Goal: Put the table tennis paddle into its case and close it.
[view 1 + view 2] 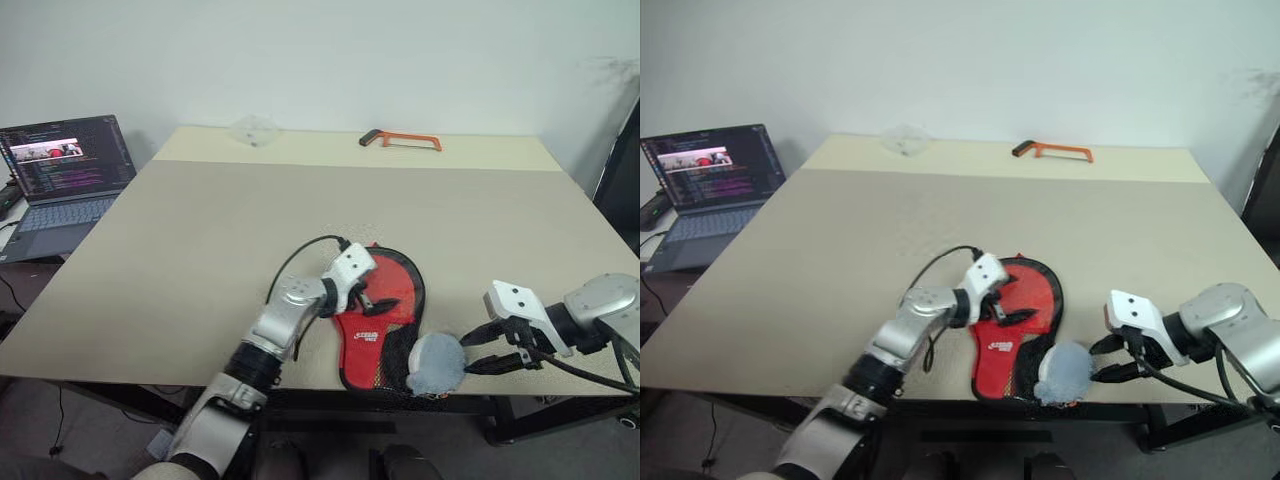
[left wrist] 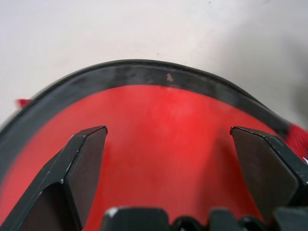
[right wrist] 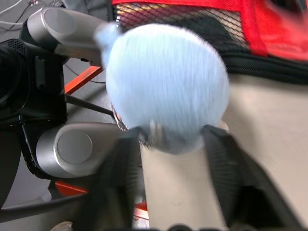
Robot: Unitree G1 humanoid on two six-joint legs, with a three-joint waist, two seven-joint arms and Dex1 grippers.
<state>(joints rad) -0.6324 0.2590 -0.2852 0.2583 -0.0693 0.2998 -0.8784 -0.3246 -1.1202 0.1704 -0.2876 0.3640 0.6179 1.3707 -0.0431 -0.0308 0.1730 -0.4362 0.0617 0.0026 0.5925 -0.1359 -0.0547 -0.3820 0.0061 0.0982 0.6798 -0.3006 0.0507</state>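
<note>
We have the soft red-and-black mesh case (image 1: 385,325) at the surface's near edge, paddle apparently inside. Our left fingers (image 2: 86,163) spread wide over it; right fingers (image 3: 219,159) part around a fuzzy grey pouch (image 1: 436,364). Closing remains.

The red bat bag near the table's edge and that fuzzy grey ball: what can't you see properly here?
- Red-and-black mesh case: whether the paddle is inside cannot be told in the head views; the left gripper covers its top.
- Case zip: too small to tell if it is closed.
- Fuzzy grey round pouch: blurred in the right wrist view; whether the right gripper touches it is unclear.
- Laptop screen: too small to read.
</note>
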